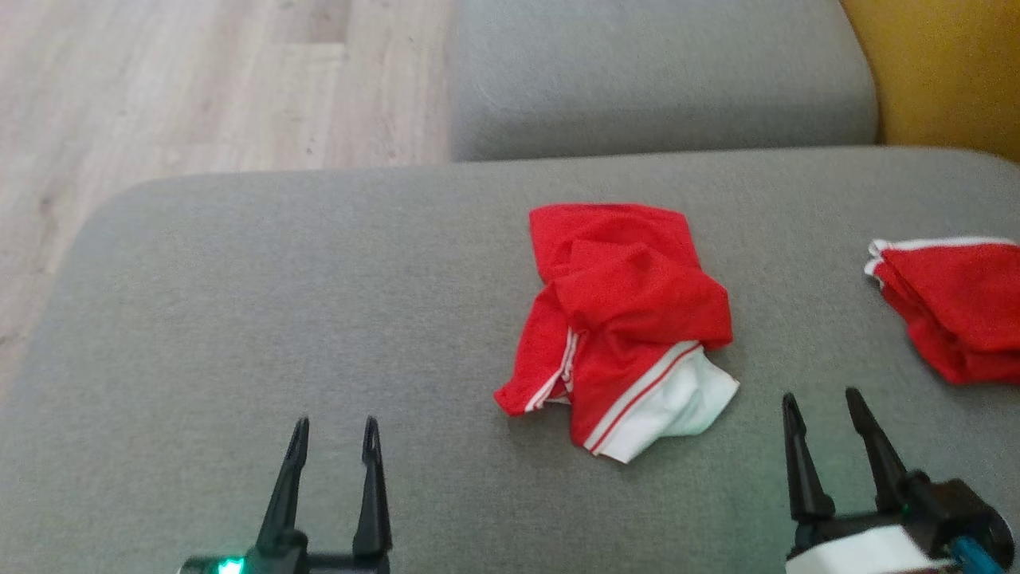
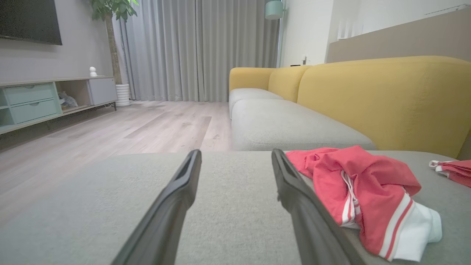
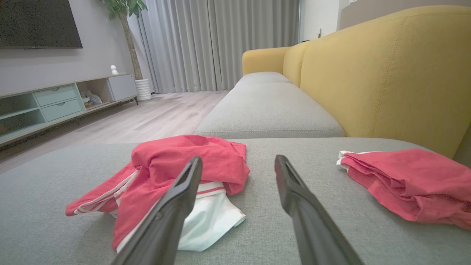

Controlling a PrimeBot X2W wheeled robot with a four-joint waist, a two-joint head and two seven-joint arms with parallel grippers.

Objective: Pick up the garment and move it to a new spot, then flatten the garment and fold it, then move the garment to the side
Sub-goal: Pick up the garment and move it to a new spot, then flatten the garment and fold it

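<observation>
The crumpled red-and-white garment (image 1: 629,327) lies on the grey fabric sofa cushion (image 1: 319,303), with the folded red garment (image 1: 956,311) apart on its right.

Your left hand (image 1: 335,437) has two long black fingers (image 1: 284,496) tapering to points, with a green light (image 1: 229,566) glowing at its base. Your right hand (image 1: 822,410) matches, with white casing (image 1: 861,552) and a blue fitting (image 1: 970,554) behind.

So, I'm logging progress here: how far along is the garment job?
Seemingly done: a folded red garment lies at the right of the grey cushion. In hand: nothing; the left gripper and right gripper are open, apart from the crumpled garment. Left: flattening, folding, moving it aside.
</observation>
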